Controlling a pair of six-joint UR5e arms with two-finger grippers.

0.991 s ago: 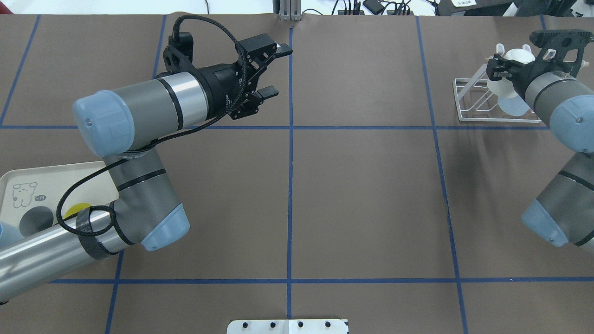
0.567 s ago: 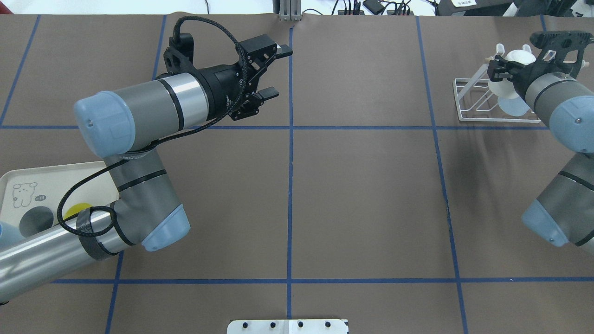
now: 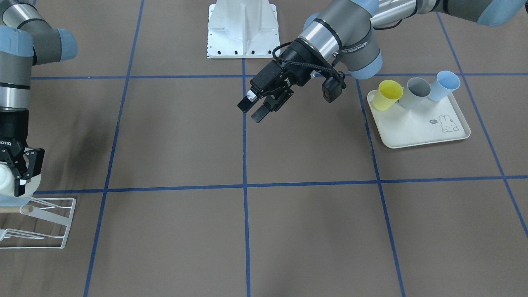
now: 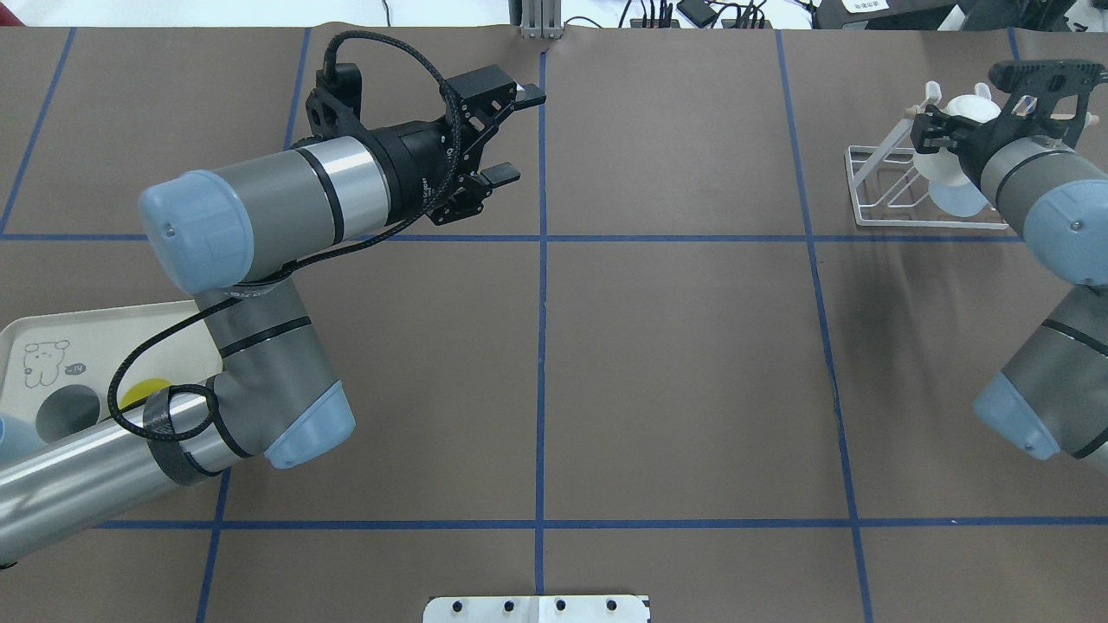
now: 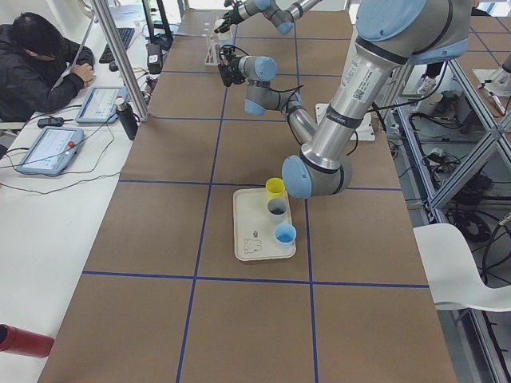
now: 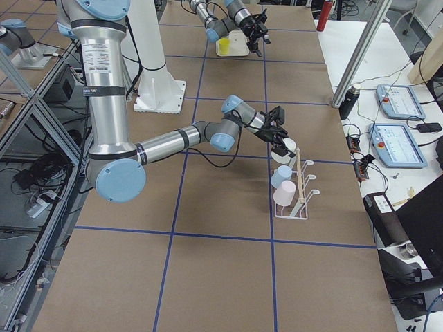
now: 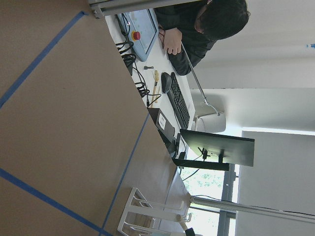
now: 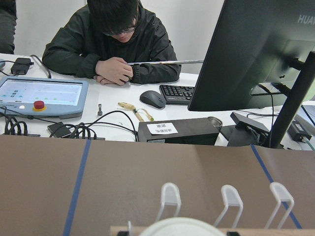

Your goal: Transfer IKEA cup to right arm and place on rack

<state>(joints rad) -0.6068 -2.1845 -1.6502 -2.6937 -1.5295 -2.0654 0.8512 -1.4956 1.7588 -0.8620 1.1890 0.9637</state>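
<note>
Lettering ROBOTIQ (image 3: pixel 5 143) on right jaws around white cup (image 3: pixel 5 180) at rack (image 4: pixel 909 226); left jaws wide.

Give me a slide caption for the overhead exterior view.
Right gripper holds a white cup at the rack while the open left gripper hangs near the centre line.

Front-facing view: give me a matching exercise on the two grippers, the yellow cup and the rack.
Things:
1. left gripper
2. right gripper
3. yellow cup
4. rack

States or places:
A. on the cream tray
B. fingers apart, empty, over mid-table
C. clamped on the white cup
D. white wire frame, holding cups

Pairs: 1-B, 2-C, 3-A, 4-D
</note>
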